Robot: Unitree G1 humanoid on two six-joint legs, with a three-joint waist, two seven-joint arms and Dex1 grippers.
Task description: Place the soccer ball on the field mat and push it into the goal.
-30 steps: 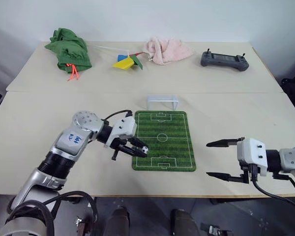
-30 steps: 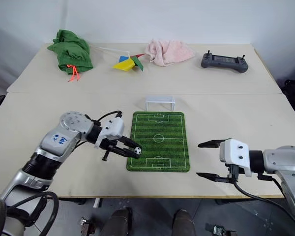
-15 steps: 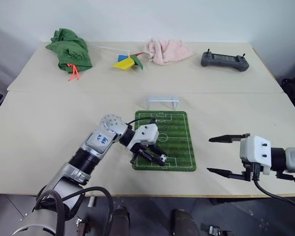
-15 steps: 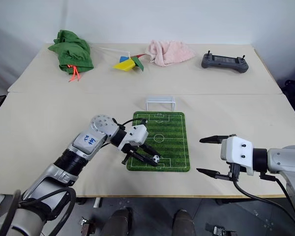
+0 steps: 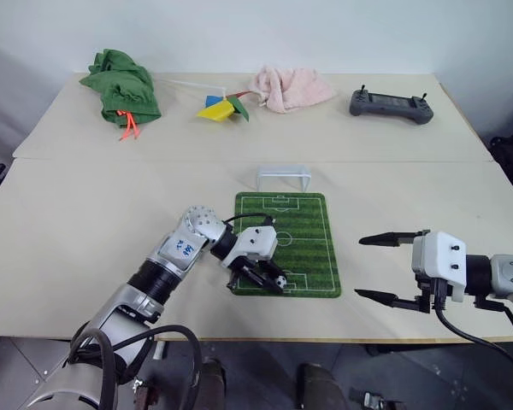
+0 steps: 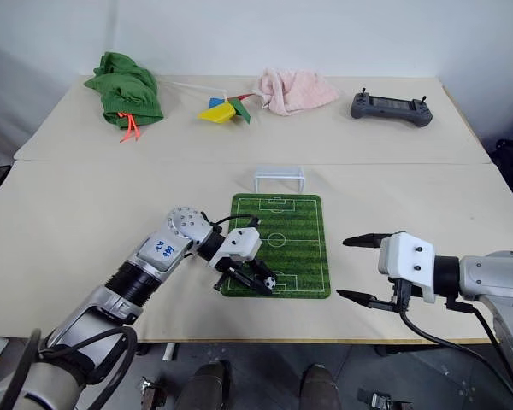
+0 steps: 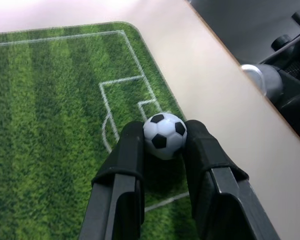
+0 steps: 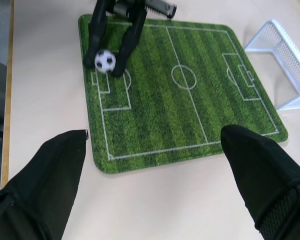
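Left gripper [image 5: 268,278] low over the near end of the field mat [image 5: 303,231], its two black fingers [image 7: 125,160] pinching the soccer ball [image 7: 164,135] between the tips. Ball sits over the near penalty box, by the small goal box. Wrist view cannot settle whether it touches the turf or hangs just above it.

Right gripper [image 5: 393,269] off to the right of the mat, well apart from it, fingers spread wide, nothing between them. It hovers above the bench [image 5: 85,213], pointing in toward the mat.

Goal [image 5: 283,177] stands on the bench just past the far end of the mat, mouth facing the pitch. Looks about on the mat's centre line.

Progress, as I judge it: ball brought to the mat, placing nearly done but not let go. Left to do: open the fingers, leave the ball at rest, then push it the full length of the pitch into the goal.

Hard to make out:
- contact between ball and mat, hidden by the fingers;
- whether the goal touches the mat edge or stands just off it;
- the goal's far side, cut off at the edge of the right wrist view.

Back of bench: green cloth [image 5: 120,84], pink towel [image 5: 291,87], handheld controller [image 5: 391,104]. None near the play.
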